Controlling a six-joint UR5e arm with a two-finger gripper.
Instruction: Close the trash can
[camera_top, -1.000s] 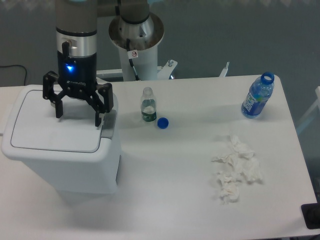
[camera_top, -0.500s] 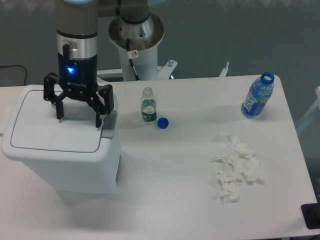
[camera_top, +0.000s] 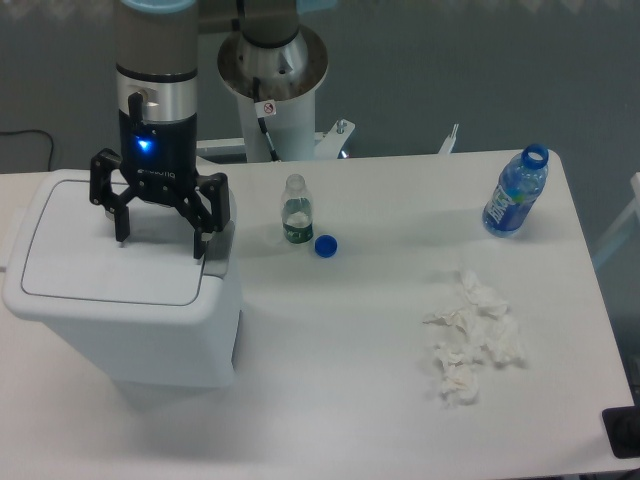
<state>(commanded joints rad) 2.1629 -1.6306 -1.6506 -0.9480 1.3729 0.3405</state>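
The big white plastic trash can (camera_top: 125, 300), boxy with rounded corners, sits at the left end of the smooth white counter (camera_top: 350, 340), its flat lid lying down flush on the rim. Over the lid's far edge hangs the black gripper (camera_top: 160, 237), its fingers (camera_top: 201, 238) spread wide and holding nothing. Further right stand a small clear capless bottle (camera_top: 295, 210), a round blue cap (camera_top: 325, 245), crumpled white tissues (camera_top: 470, 335) and a blue-labelled bottle (camera_top: 515, 192).
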